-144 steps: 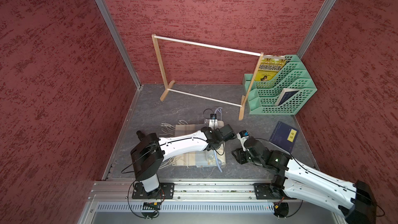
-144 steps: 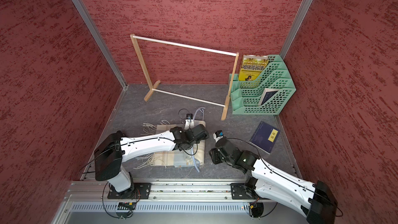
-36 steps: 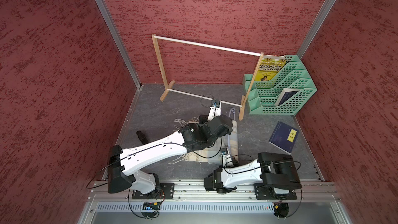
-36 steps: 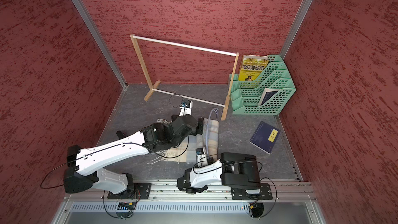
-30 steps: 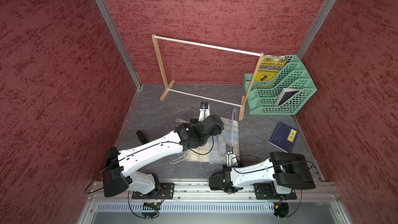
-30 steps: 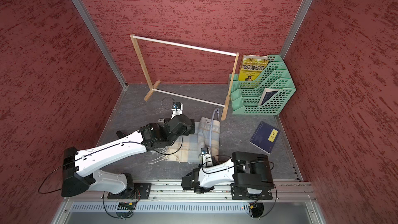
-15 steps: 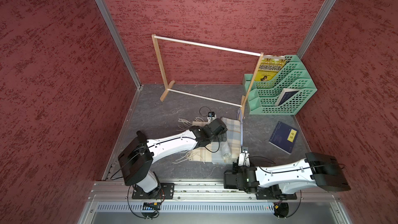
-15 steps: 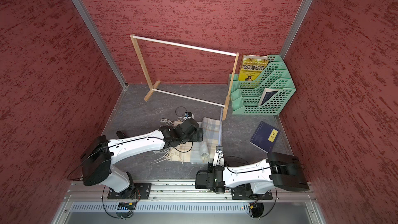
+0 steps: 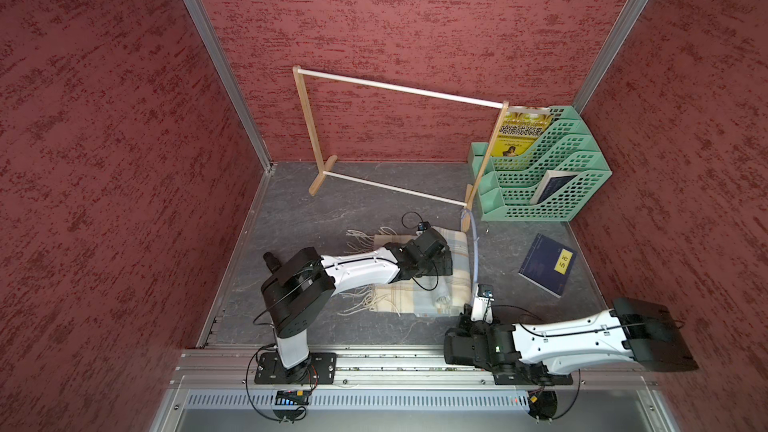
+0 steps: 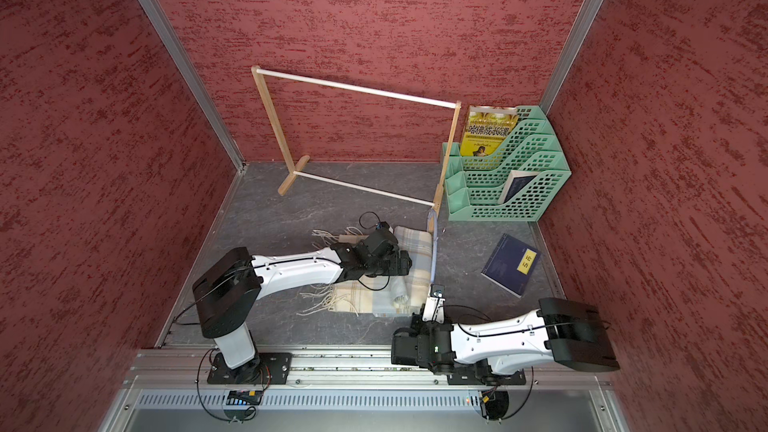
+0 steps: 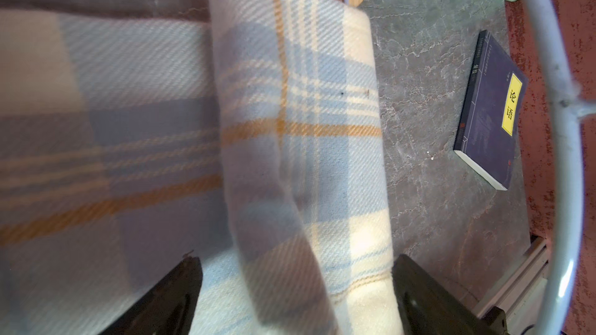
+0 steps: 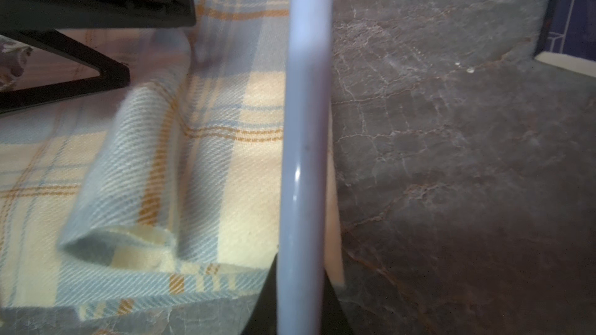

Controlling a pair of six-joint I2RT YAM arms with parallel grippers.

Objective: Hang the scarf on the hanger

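Right gripper (image 12: 303, 288) is clamped on the hanger (image 9: 476, 251), its pale bar running straight between the jaws; probably held on edge as a fixed rail for the cloth to pass over; left gripper (image 11: 295, 262) has its jaws spread wide, straddling a raised ridge of the scarf (image 9: 415, 301) and pinching nothing; my read is that the ridge is the only grabbable part of flat cloth; the scarf lies folded on the table (image 9: 299, 209) between the arms, fringed ends pointing away from the hanger, folded edge just under the bar; not hung yet; can't tell whether any cloth wraps the bar.
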